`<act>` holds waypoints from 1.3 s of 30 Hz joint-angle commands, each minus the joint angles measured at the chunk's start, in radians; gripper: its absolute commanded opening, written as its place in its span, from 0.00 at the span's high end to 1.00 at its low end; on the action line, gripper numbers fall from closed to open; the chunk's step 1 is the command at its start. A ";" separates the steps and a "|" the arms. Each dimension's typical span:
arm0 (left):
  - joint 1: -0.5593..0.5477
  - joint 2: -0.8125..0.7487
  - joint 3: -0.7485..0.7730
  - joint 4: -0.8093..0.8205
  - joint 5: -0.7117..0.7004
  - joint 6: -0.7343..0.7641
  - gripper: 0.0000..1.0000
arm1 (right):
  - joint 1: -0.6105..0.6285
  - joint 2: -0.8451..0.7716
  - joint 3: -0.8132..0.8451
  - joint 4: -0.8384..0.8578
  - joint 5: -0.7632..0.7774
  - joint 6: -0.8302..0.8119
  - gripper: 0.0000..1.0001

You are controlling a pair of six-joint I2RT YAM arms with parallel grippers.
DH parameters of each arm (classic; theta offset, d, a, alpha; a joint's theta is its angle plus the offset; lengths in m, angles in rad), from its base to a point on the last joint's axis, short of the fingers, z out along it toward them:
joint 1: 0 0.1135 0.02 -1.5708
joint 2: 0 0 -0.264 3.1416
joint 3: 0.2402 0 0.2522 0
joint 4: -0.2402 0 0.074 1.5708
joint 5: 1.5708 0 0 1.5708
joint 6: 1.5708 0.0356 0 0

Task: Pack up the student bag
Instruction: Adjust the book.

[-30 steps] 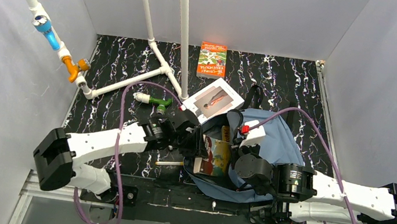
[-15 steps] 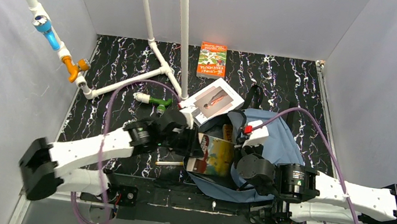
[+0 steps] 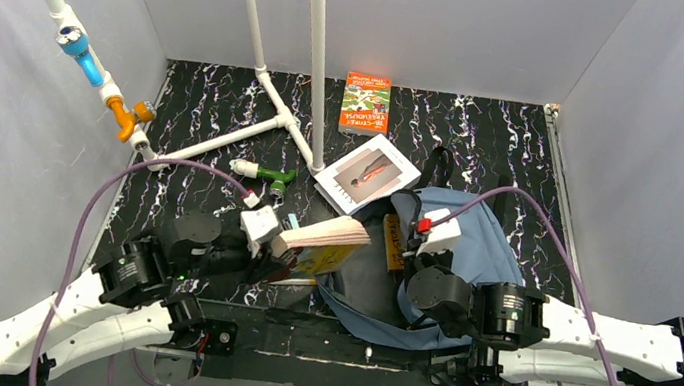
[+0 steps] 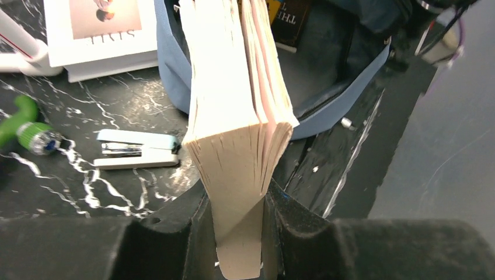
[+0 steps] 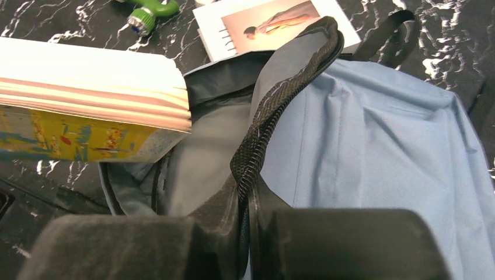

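**Top view.**
- Item: student bag, slate blue, lying on the counter at near right, mouth open to the left.
- Item: thick book, yellow cover, hanging just left of that mouth.
- Item: dark book, still inside the bag.
- Item: white book, touching the bag's far rim.
- Item: orange book, at the far edge.

**Left wrist view.**
- My left jaws are clenched on the thick book's near corner, its pages splaying.
- Item: stapler, on the counter to the left.

**Right wrist view.**
- My right jaws are pinched on the bag's black zipper edge, lifting it so the mouth gapes.

**Step, as I judge it.** Taking the thick book out of the bag.

**Next move, as I judge it.** Hold its free end outside the bag, for the right jaws to reach. Keep it out of the bag and let go only once the right jaws have left the rim and gripped it.
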 commanded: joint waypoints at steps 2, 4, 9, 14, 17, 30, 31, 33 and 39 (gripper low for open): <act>-0.001 -0.113 0.075 -0.046 0.069 0.344 1.00 | -0.001 0.038 -0.025 0.135 -0.113 -0.145 0.75; -0.002 -0.145 0.086 -0.067 0.087 0.420 1.00 | -0.001 0.066 -0.010 0.151 -0.180 -0.204 0.66; -0.002 -0.161 0.148 -0.142 0.093 0.548 1.00 | -0.001 0.113 0.040 0.156 -0.310 -0.341 0.43; -0.002 -0.149 0.197 -0.200 0.019 0.634 1.00 | -0.001 0.073 0.043 0.207 -0.478 -0.490 0.07; -0.001 -0.157 0.202 -0.203 -0.013 0.696 1.00 | -0.001 0.042 0.037 0.245 -0.629 -0.604 0.02; -0.002 -0.031 0.359 -0.350 0.246 0.715 1.00 | -0.179 0.304 0.401 0.237 -1.167 -0.787 0.02; -0.001 -0.026 0.365 -0.351 0.260 0.708 1.00 | -0.212 0.338 0.433 0.233 -1.224 -0.770 0.02; -0.002 -0.019 0.369 -0.351 0.292 0.691 1.00 | -0.253 0.388 0.471 0.245 -1.288 -0.743 0.02; -0.001 -0.017 0.380 -0.352 0.321 0.668 1.00 | -0.304 0.511 0.525 0.218 -1.501 -0.685 0.02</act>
